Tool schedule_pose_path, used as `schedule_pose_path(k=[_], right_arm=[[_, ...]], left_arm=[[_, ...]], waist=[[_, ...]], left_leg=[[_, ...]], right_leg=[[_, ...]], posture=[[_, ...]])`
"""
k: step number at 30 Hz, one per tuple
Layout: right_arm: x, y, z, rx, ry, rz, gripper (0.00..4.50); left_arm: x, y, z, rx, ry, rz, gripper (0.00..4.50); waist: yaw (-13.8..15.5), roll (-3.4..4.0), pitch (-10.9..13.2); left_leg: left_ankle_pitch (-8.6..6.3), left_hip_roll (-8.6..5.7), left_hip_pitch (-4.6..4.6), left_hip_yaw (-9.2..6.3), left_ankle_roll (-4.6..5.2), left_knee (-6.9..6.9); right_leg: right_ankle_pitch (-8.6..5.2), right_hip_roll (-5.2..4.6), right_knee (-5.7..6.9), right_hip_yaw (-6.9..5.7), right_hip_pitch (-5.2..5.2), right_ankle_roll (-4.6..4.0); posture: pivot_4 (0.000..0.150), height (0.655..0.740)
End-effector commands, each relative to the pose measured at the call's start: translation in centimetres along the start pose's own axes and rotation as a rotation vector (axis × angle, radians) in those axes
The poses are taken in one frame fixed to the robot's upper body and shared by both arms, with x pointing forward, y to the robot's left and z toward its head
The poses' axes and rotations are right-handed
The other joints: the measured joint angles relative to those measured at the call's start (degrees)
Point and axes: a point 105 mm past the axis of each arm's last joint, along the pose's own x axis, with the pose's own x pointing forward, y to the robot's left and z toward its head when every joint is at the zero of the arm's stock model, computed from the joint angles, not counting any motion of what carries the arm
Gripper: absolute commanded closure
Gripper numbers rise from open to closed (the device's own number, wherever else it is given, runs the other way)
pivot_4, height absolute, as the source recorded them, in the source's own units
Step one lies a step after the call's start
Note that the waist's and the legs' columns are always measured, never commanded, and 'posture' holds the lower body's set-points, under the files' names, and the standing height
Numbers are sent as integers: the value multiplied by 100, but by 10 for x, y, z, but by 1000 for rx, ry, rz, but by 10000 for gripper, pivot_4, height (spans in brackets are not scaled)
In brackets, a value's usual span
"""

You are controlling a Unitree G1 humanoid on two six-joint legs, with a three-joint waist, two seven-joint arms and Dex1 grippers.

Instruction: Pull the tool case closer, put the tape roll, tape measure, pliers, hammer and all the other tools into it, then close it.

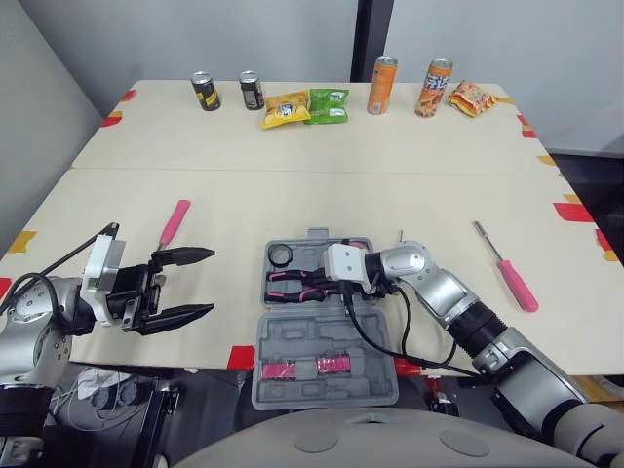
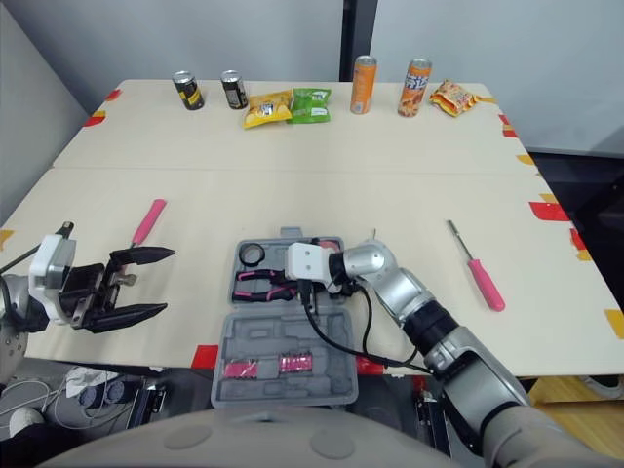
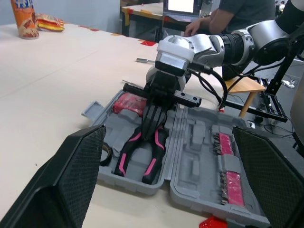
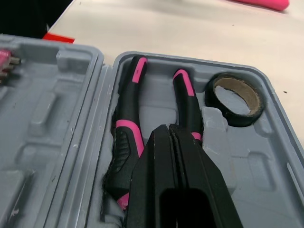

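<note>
Grey moulded plastic, the tool case [image 1: 292,336] lies open at the near edge of the tabletop [image 1: 292,195] in the head views, with the pliers [image 1: 297,286] and tape roll [image 1: 281,255] already in its far half. My left hand [image 1: 212,282] hangs wide open off to the case's left, a pink-handled screwdriver [image 1: 175,222] lies beyond it, and a second screwdriver [image 1: 509,271] lies well off to the right. From my left wrist, my right hand [image 3: 153,128] points down at the pliers' joint, its fingers [image 3: 151,116] pressed together. From my right wrist, those fingers are closed on nothing, just above the black-and-pink handles, with the tape roll in the corner pocket beside them. I judge the pliers stiff and fairly heavy, their rubbery sleeves easy to grip, best taken across both handles near the joint. The case is probably light and hollow, apt to slide when pushed.
</note>
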Motion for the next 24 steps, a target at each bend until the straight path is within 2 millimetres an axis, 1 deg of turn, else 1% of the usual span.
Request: schedule_pose_path(k=[1,4,6,7,9,11,12,14,15,17,19,20,21,23,24], right_arm=[[-6,47,-81,188,296,114,44186],[-7,44,-80,158,298,110,44186],[-5,33,-73,160,257,58,44186],[-4,24,-64,175,203,13,44186],[-8,6,-39,200,55,-74,44186],[-18,-7,-8,222,-113,-140,44186],[-24,-10,4,222,-174,-161,44186],[-37,-12,24,224,-262,-181,44186],[-45,-14,33,229,-301,-212,44186],[-63,-13,48,240,-364,-259,44186],[-79,-7,57,233,-388,-308,44186],[-87,-5,58,213,-378,-372,44186],[-95,-1,57,205,-366,-422,44186],[-107,17,55,223,-369,-417,44186],[-117,23,48,257,-347,-472,44186]], left_arm=[[-1,-4,-1,17,3,-31,0],[1,-5,-5,-1,-3,-18,0],[2,-2,-5,-4,-15,-10,0],[3,-1,-4,-6,-22,-2,0],[4,3,-2,-5,-33,19,0],[5,5,-3,-29,-36,58,0],[5,5,-4,-40,-41,69,0],[5,5,-4,-63,-61,97,0],[5,6,-5,-73,-71,119,0],[4,7,-7,-94,-84,167,0],[3,9,-11,-106,-77,226,0],[2,9,-12,-111,-79,259,0],[1,9,-14,-110,-79,289,0],[-4,8,-17,-111,-81,352,0],[-9,8,-18,-113,-88,396,0]], waist=[[1,1,-35],[-2,2,-60],[-1,2,-60],[-2,2,-61],[11,4,-57],[29,4,-39],[43,-14,-15],[74,3,20],[82,3,25],[87,-3,32],[89,-7,33],[91,-9,33],[97,-10,33],[113,-12,36],[113,-17,39]], left_leg=[[0,0,0,0,0,0],[0,0,1,1,0,-1],[-1,1,1,0,-1,-2],[-1,1,2,0,-1,-3],[-1,1,2,0,-2,-7],[-1,1,-5,0,-2,-10],[-1,1,-10,0,-2,-11],[0,1,-28,3,0,-9],[2,1,-62,3,4,-5],[37,2,-116,2,61,0],[36,2,-155,-2,59,2],[36,3,-192,-10,59,3],[36,6,-197,-12,58,2],[27,15,-203,-14,45,-1],[26,16,-202,-15,44,-6]], right_leg=[[0,0,-2,0,0,0],[0,0,-6,1,3,0],[0,2,-6,1,3,0],[0,2,-7,1,2,0],[0,3,-7,1,2,0],[0,3,-8,1,-6,0],[0,4,-11,1,-11,0],[1,3,-22,1,-27,0],[2,3,-29,0,-51,0],[5,4,-34,-3,-103,4],[10,5,-38,-6,-128,12],[19,6,-48,-14,-150,28],[33,9,-56,-17,-152,51],[30,16,-80,-21,-150,46],[29,18,-92,-23,-145,45]], posture=[[1500,7400],[1500,7400],[1500,7400],[1500,7400],[1500,7400],[1500,7400],[1500,7400],[1500,7400],[1500,7400],[1500,7400],[1500,7400],[1500,7400],[1500,7400],[1500,7400],[1500,7400]])
